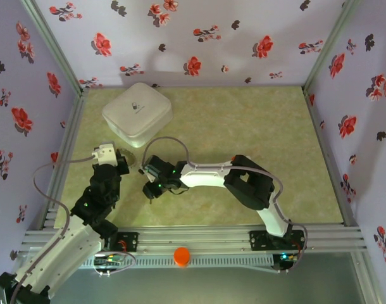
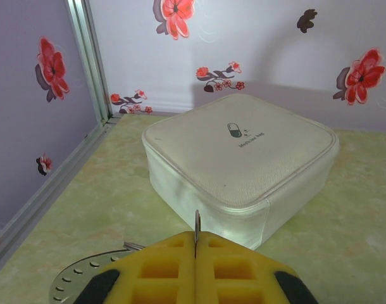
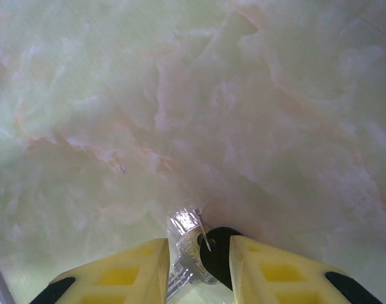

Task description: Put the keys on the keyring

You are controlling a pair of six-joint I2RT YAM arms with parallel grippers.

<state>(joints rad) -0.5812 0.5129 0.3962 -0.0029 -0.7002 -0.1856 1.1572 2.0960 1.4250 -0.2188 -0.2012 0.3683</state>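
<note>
The keyring (image 2: pixel 197 223) appears edge-on as a thin grey metal strip, upright between the yellow fingers of my left gripper (image 2: pixel 196 235), which is shut on it. From above, that left gripper (image 1: pixel 122 162) sits near the table's left side, just in front of the white box. My right gripper (image 1: pixel 150 185) hovers low over the table a short way to its right. Between the right gripper's (image 3: pixel 199 246) yellow fingers sits a key with a black plastic head (image 3: pixel 218 256) and a shiny silver metal part (image 3: pixel 190 244). The black head touches the right finger. The red-tagged key is out of view.
A white square fabric box (image 1: pixel 137 114) (image 2: pixel 243 158) stands close in front of the left gripper. A grey perforated metal plate (image 2: pixel 73 284) lies below the left fingers. An orange pill bottle (image 1: pixel 181 256) rests on the front rail. Flowered walls close in three sides.
</note>
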